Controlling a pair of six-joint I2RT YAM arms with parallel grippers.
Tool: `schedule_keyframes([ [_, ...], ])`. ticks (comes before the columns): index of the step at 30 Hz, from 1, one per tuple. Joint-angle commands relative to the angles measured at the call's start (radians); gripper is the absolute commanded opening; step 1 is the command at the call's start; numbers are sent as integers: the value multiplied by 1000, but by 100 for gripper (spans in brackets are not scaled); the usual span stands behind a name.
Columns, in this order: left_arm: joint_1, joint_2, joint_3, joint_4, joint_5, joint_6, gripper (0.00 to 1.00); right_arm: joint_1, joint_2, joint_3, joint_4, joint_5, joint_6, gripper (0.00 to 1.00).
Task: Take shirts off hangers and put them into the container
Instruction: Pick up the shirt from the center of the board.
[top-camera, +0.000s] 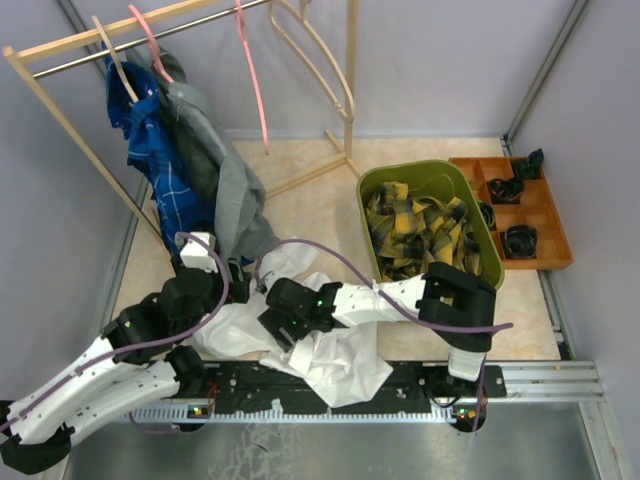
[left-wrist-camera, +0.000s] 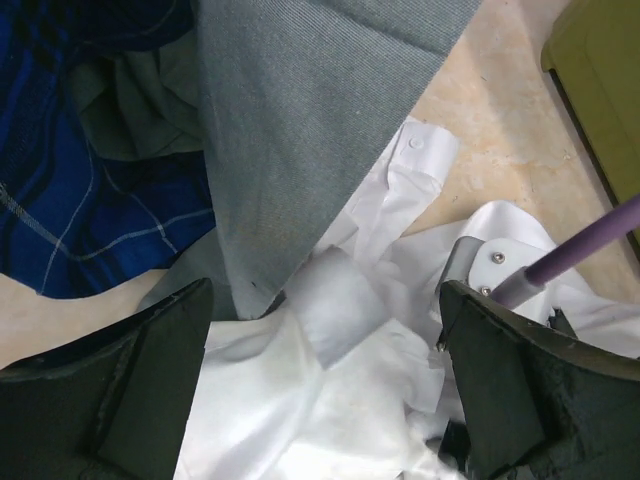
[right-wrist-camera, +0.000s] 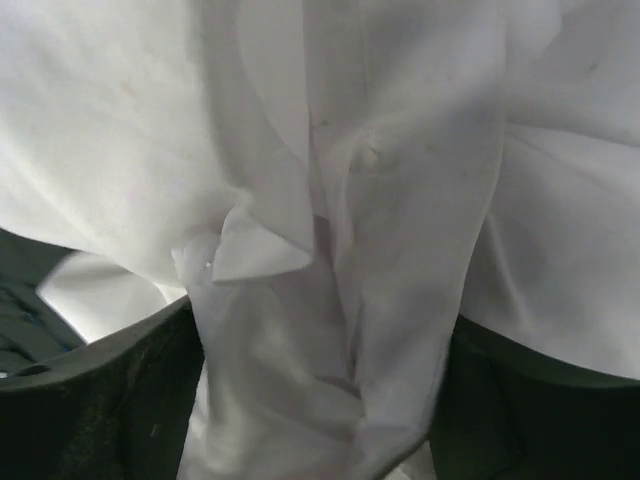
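A white shirt lies crumpled on the table between the two arms. My left gripper hangs open just above it, fingers wide, nothing held. My right gripper is pushed into the shirt, jaws wide, with a bunch of white cloth filling the gap. A grey shirt and a blue checked shirt hang on hangers at the left of the rack. The yellow-and-black plaid shirt lies in the olive-green container.
The wooden rack stands at the back left, with bare pink hangers and pale wooden hangers on its rod. An orange compartment tray sits right of the container. The grey shirt's hem hangs close over my left gripper.
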Motion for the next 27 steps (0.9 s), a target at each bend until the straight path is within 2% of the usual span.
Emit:
schedule_keyframes([
  [1,3,-5,31,-12,-19,-8,99,14,-41,0,-93,154,18,61],
  [4,4,-4,31,-11,-18,-8,99,14,-201,-83,-5,169,10,28],
  [5,4,-4,31,-12,-18,-9,99,14,-256,-108,28,161,-4,9],
  [6,4,-3,31,-12,-19,-9,99,14,-322,-130,56,161,-14,0],
  [13,3,-5,31,-13,-17,-9,99,14,-789,-245,187,221,-94,0],
  [18,3,-1,31,-10,-12,-6,99,14,-1024,-305,112,343,-137,0],
  [22,4,8,31,-6,-6,-4,99,14,-1052,-303,-113,314,-109,0],
  [24,3,14,31,-5,-4,-2,99,14,-1025,-320,-181,237,-70,8],
  [27,4,27,33,-3,0,2,99,14,-949,-362,-184,134,-23,19],
])
